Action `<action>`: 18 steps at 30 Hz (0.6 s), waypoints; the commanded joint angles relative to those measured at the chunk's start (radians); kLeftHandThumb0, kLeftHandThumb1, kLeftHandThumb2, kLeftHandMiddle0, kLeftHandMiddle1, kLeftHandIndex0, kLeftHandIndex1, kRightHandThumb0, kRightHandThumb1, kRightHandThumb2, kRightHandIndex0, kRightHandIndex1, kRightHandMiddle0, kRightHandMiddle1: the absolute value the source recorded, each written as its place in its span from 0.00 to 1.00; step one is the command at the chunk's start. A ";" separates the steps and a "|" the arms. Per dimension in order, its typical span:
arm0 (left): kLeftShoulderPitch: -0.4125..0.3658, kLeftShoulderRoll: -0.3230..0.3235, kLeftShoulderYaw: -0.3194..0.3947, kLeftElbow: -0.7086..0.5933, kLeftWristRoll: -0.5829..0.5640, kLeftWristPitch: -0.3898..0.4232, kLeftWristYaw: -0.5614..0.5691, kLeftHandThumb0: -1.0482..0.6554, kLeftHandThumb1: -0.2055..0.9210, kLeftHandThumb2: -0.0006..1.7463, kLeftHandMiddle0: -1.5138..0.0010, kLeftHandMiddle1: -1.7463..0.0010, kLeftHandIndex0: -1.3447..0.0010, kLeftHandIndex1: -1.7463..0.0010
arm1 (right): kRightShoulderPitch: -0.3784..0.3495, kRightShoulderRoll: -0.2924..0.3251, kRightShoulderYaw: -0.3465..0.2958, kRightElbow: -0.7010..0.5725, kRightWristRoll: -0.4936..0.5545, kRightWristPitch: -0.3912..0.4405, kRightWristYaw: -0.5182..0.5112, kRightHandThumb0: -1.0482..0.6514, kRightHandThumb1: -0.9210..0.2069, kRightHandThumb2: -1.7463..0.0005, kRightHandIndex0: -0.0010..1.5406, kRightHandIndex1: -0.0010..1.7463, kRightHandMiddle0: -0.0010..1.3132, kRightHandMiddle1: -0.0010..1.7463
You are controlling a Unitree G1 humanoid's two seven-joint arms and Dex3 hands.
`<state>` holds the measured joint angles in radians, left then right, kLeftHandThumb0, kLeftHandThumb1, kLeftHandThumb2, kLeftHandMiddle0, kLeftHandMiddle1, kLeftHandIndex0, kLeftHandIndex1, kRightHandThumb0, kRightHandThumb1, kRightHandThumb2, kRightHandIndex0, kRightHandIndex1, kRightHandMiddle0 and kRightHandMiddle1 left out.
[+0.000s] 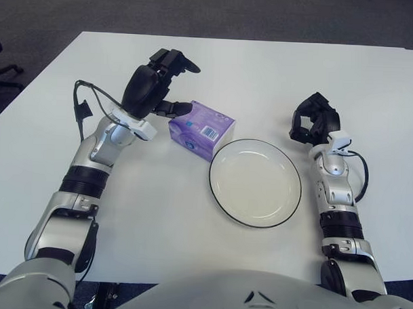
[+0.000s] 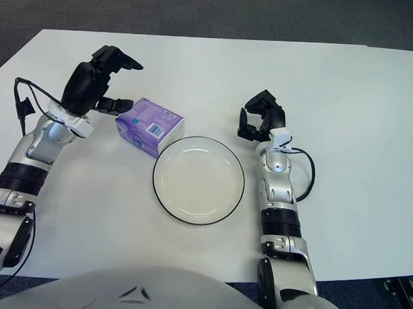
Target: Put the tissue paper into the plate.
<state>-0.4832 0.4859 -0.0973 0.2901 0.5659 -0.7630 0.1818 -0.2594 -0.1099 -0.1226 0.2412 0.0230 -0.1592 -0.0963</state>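
Observation:
A purple tissue pack (image 1: 202,129) lies on the white table (image 1: 264,68), just left of a white plate (image 1: 255,182) with a dark rim. The plate holds nothing. My left hand (image 1: 169,84) hovers at the pack's upper left, fingers spread above it and thumb near its left edge; nothing is grasped. My right hand (image 1: 312,121) shows to the right of the plate with its fingers curled, holding nothing.
A black cable (image 1: 80,113) loops beside my left forearm. The table's far edge runs along the top, with dark carpet (image 1: 198,12) beyond. A chair base (image 1: 2,73) shows at the far left.

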 commanded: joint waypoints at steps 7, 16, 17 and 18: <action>0.006 0.079 -0.048 -0.135 0.035 0.011 -0.157 0.00 1.00 0.44 0.96 0.71 1.00 0.63 | 0.148 0.048 0.010 0.106 -0.009 -0.012 -0.008 0.34 0.51 0.26 0.82 1.00 0.45 1.00; 0.019 0.118 -0.091 -0.235 -0.035 0.066 -0.361 0.00 1.00 0.42 1.00 0.89 1.00 0.79 | 0.147 0.048 0.011 0.108 -0.012 -0.017 -0.012 0.34 0.51 0.27 0.82 1.00 0.45 1.00; 0.019 0.127 -0.099 -0.249 -0.056 0.081 -0.401 0.00 1.00 0.42 1.00 0.90 1.00 0.80 | 0.146 0.048 0.010 0.109 -0.012 -0.017 -0.012 0.34 0.51 0.27 0.82 1.00 0.45 1.00; 0.018 0.140 -0.108 -0.265 -0.079 0.098 -0.449 0.00 1.00 0.42 1.00 0.92 1.00 0.82 | 0.146 0.049 0.011 0.109 -0.013 -0.016 -0.013 0.34 0.51 0.27 0.82 1.00 0.45 1.00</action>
<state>-0.4763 0.5847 -0.1796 0.0760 0.5444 -0.7062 -0.1538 -0.2595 -0.1100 -0.1222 0.2436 0.0205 -0.1601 -0.0978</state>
